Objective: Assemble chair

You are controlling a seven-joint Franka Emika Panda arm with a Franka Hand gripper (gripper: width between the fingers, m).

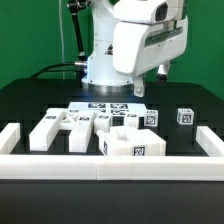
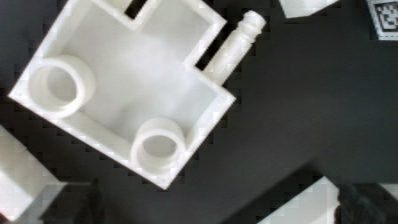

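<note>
Border rail [image 1: 110,164], black table [image 1: 38,100], likely marker board [image 1: 101,104]

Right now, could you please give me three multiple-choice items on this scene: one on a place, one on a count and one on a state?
1. Where does the small cube at the exterior view's far right stand?
A. on the table, apart from the other parts
B. on the border rail
C. stacked on another part

2. How many round sockets does the slab in the wrist view show?
A. none
B. two
C. five

3. How is the gripper?
A. shut on a cube
B. shut on the slab
C. open, holding nothing

Answers: 1 A, it sits alone on the black surface. 2 B, two rings show on the slab. 3 C, its fingers stand wide apart with nothing between them.
</note>
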